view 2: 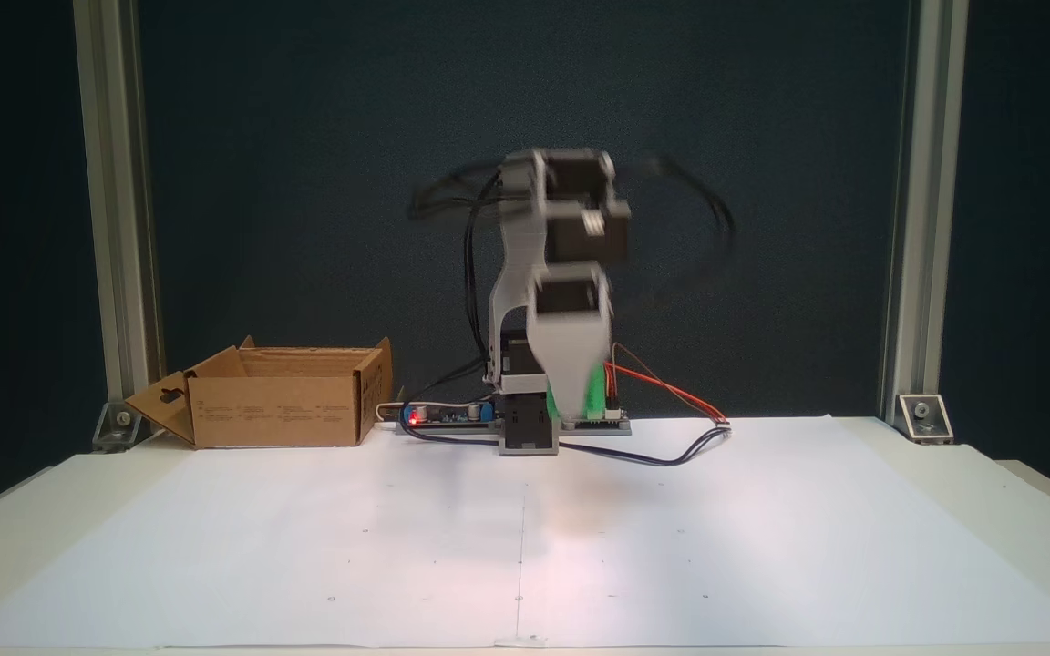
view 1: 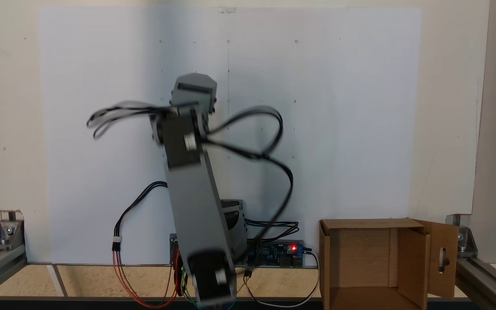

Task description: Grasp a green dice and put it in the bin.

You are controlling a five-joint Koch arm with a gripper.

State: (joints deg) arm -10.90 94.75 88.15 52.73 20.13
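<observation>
Green dice in blurred gripper — box print unreadable.

arm motion-blurred, fingers indistinct, bin cropped below

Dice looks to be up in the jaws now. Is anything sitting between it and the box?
Nothing visible. In a fixed view the green dice hangs blurred at the gripper above the white sheet. The bin stands to the left with its top open, and the stretch between them holds only low wiring by the arm's base.
</observation>
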